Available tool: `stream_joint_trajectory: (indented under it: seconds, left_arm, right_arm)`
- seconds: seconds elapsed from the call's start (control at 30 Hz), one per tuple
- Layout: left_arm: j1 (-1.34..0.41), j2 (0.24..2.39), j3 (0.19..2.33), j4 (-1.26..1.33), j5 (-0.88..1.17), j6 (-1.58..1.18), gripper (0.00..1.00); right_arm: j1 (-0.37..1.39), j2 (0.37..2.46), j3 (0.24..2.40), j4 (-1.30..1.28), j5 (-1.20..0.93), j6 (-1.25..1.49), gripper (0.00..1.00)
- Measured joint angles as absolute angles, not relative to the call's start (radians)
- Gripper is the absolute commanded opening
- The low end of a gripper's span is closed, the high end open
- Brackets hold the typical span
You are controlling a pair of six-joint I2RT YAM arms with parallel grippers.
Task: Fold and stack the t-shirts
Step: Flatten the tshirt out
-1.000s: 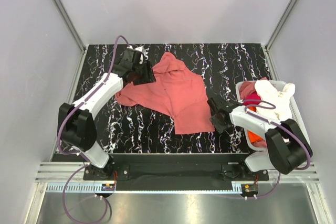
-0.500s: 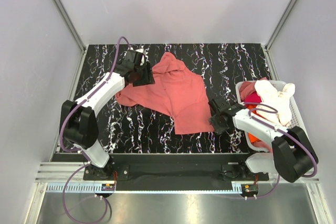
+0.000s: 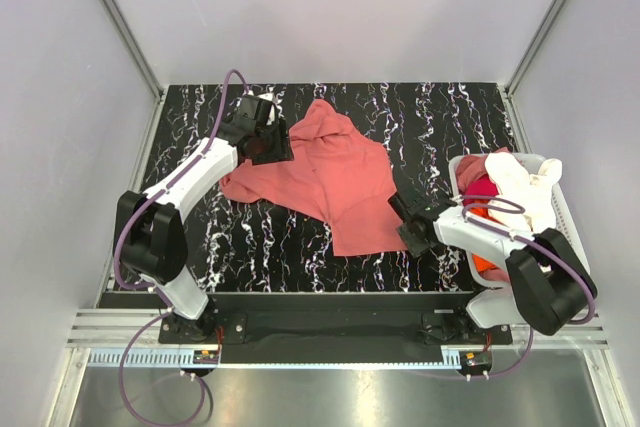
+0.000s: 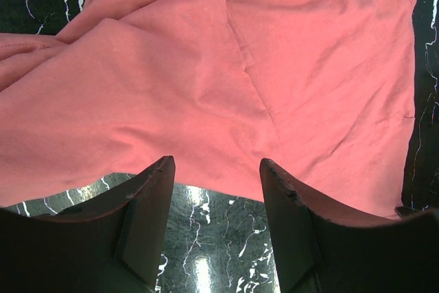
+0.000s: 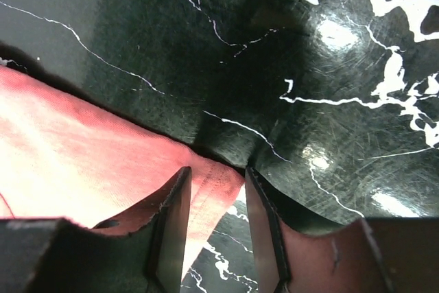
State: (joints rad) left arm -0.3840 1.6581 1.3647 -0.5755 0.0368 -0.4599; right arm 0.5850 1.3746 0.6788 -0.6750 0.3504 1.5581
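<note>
Right gripper [image 5: 215, 178] at front right of table [image 3: 450, 117] - jaws part-open, straddling hem corner of salmon-pink t-shirt [image 3: 335, 172], not clamped. Shirt rumpled mid-table. White basket [image 3: 562, 209] at right edge, cream t-shirt [image 3: 522, 179] on top. Left gripper [image 4: 216, 168] far left - jaws apart over shirt edge.

From my station, the table [image 3: 440, 117] is a glossy black slab with white marble veining. A white slatted basket [image 3: 562, 212] sits at its right edge, toward the near side. Pale grey walls [image 3: 330, 7] rise around its far side, with aluminium posts [image 3: 120, 22] at its far corners. A silver rail [image 3: 110, 327] runs along its near edge.
</note>
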Motion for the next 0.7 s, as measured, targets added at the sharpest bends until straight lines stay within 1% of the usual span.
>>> stream_joint_trajectory:
  seconds: [0.07, 0.13, 0.2, 0.23, 0.27, 0.4, 0.53, 0.7]
  left_arm:
    - [-0.384, 1.658, 1.365, -0.575, 0.037, -0.46, 0.58]
    - [-0.384, 1.658, 1.365, -0.575, 0.036, -0.46, 0.58]
    - [-0.384, 1.658, 1.365, -0.576, 0.032, -0.46, 0.58]
    - [-0.384, 1.658, 1.367, -0.576, 0.03, -0.46, 0.58]
    - [-0.384, 1.658, 1.367, -0.575, 0.029, -0.46, 0.58]
    - [-0.384, 1.658, 1.368, -0.577, 0.018, -0.46, 0.57]
    - [-0.387, 1.681, 1.397, -0.586, -0.017, -0.446, 0.57]
    - [-0.406, 1.811, 1.541, -0.615, -0.08, -0.403, 0.53]
  right_arm:
    - [0.585, 1.378, 0.679, -0.669, 0.352, 1.561, 0.42]
    - [0.585, 1.385, 0.678, -0.659, 0.355, 1.563, 0.36]
    - [0.586, 1.386, 0.676, -0.645, 0.361, 1.563, 0.13]
    - [0.587, 1.387, 0.674, -0.639, 0.369, 1.561, 0.05]
    - [0.587, 1.386, 0.671, -0.629, 0.376, 1.56, 0.0]
    - [0.587, 1.356, 0.661, -0.625, 0.371, 1.542, 0.0]
    - [0.587, 1.272, 0.667, -0.664, 0.315, 1.514, 0.0]
    - [0.587, 1.143, 0.72, -0.693, 0.294, 1.446, 0.0]
